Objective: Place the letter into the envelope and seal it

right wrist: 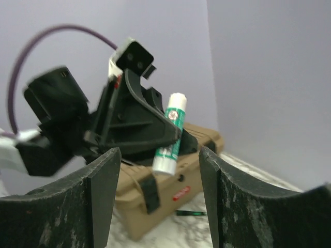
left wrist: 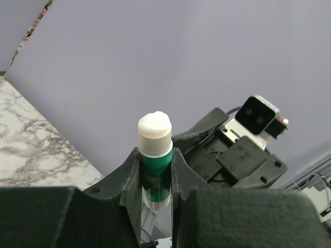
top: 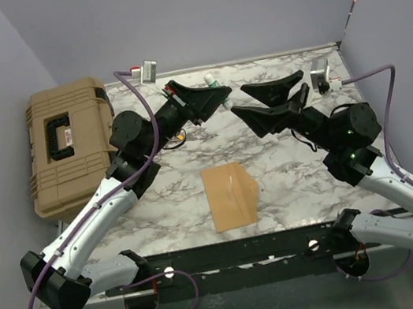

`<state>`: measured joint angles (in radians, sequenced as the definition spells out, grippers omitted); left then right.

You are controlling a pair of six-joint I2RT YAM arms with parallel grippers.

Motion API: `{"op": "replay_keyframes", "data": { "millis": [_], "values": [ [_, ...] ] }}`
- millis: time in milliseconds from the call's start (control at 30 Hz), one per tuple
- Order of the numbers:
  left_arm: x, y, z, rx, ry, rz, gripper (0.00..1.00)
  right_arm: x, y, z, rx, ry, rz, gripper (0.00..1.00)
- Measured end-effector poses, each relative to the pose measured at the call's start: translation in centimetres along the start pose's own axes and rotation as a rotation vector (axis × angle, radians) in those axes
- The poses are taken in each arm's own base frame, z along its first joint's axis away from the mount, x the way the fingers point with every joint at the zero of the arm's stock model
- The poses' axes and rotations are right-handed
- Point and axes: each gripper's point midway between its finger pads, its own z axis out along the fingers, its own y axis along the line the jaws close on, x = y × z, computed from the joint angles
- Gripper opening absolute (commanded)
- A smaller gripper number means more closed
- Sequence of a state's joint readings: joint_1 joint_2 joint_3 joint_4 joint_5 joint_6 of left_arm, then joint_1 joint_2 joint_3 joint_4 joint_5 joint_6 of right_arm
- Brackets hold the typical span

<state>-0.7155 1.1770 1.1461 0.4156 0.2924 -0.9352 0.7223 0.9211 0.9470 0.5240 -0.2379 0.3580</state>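
Well apart from the envelope (top: 230, 198), left end effector (top: 219, 96) grasps glue stick (left wrist: 155, 155); right end effector (top: 238, 100) released.

You had soft, even light from overhead: the table (top: 291, 179) was bright, with only faint, soft-edged shadows. In your right wrist view the left arm (right wrist: 57, 113) was blurred (worst at the left edge). The glue stick (left wrist: 155, 155) was sharp in the left wrist view.
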Motion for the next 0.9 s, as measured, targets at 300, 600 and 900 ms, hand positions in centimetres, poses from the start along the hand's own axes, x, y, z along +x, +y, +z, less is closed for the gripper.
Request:
{"op": "replay_keyframes", "data": {
  "millis": [300, 600, 900],
  "values": [
    [-0.3, -0.1, 0.7, -0.038, 0.004, -0.151, 0.00, 1.3, -1.7, 0.3, -0.027, 0.069, -0.399, 0.58],
    [0.0, 0.5, 1.0, -0.055, 0.012, -0.180, 0.00, 1.6, -2.3, 1.3, -0.039, 0.082, -0.500, 0.52],
    [-0.1, 0.5, 1.1, -0.052, 0.010, -0.144, 0.00, 1.7, -2.3, 1.3, -0.038, 0.083, -0.488, 0.54]
  ]
}}
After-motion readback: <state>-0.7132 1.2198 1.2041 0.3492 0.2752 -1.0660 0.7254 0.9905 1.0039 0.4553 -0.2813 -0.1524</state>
